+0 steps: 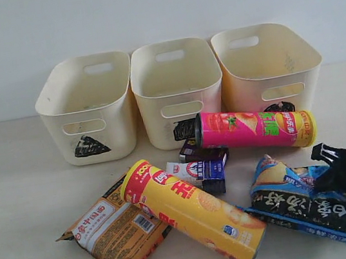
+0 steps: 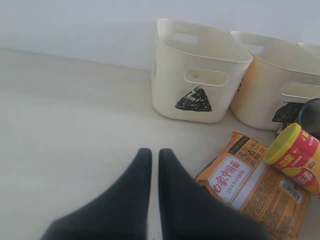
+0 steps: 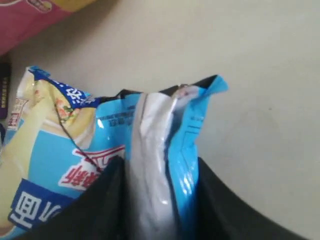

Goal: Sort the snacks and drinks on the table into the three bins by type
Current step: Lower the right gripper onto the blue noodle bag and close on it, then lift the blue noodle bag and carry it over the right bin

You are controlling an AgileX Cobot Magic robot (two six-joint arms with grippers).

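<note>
Exterior view, biggest stuff first: the pale table (image 1: pixel 21 204) fills most of what I'm seeing, and three cream bins stand in a row at the back of it. I'm using the square bin (image 1: pixel 177 93) in the middle as my anchor. The triangle bin (image 1: pixel 85 110) sits right against its left side and the circle bin (image 1: pixel 268 66) right against its right side. The yellow chip tube (image 1: pixel 192 211) lies on its side out in front of the square bin, angled so its red-rimmed end points back toward the bin. The pink chip tube (image 1: pixel 254 129) also lies flat, just off the square bin's front right corner and running away to the right. The orange-brown noodle packet (image 1: pixel 113 233) lies flat in front of the square bin and off to the left. The blue-black noodle packet (image 1: pixel 298 205) is in front of it and well to the right. A little heap of small dark blue and white packets (image 1: pixel 204 164) sits just in front of the square bin. Over on the right wrist view, the right gripper (image 3: pixel 161 200) has its fingers clamped on either side of a crinkled edge of that blue-black packet. The left wrist view shows the left gripper (image 2: pixel 154 155) pinched down to a thin slit with nothing in it, out in front of the square bin and far to the left.
</note>
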